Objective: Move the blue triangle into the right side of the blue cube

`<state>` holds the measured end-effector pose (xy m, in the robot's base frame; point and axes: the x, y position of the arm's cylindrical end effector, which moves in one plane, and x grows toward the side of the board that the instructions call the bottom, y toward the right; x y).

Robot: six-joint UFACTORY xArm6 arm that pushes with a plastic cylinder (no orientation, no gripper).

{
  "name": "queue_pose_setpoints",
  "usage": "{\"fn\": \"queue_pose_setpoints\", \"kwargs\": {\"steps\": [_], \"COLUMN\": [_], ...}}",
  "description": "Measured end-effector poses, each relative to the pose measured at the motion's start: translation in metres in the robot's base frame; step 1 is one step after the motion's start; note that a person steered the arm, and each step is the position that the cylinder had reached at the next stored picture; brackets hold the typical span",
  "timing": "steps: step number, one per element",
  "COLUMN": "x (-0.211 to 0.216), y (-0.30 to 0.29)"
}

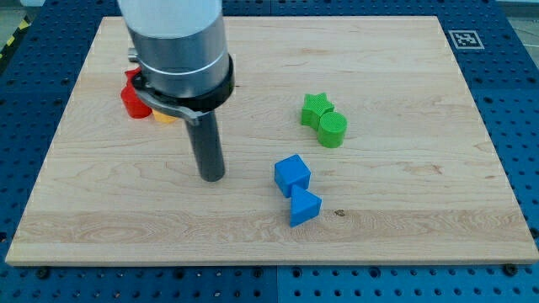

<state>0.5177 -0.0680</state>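
blue triangle [305, 207] touching blue cube [292, 174] – below it | my tip [211, 177] left, apart – holds nothing

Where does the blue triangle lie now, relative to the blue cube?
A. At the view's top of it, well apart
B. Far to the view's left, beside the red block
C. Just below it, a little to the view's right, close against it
C: the blue triangle sits directly under the blue cube, seemingly touching it, while my tip stands to the view's left of both.

Two blue blocks [292, 175] [304, 206], two green [317, 109] [333, 130], two red [132, 98], at least one yellow [163, 116].
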Motion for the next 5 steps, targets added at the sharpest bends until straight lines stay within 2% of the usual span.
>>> {"fn": "queue_pose_setpoints", "kwargs": {"steps": [1, 3, 5], "x": [0.013, 0.072, 0.075], "y": [0.013, 0.025, 0.059]}}
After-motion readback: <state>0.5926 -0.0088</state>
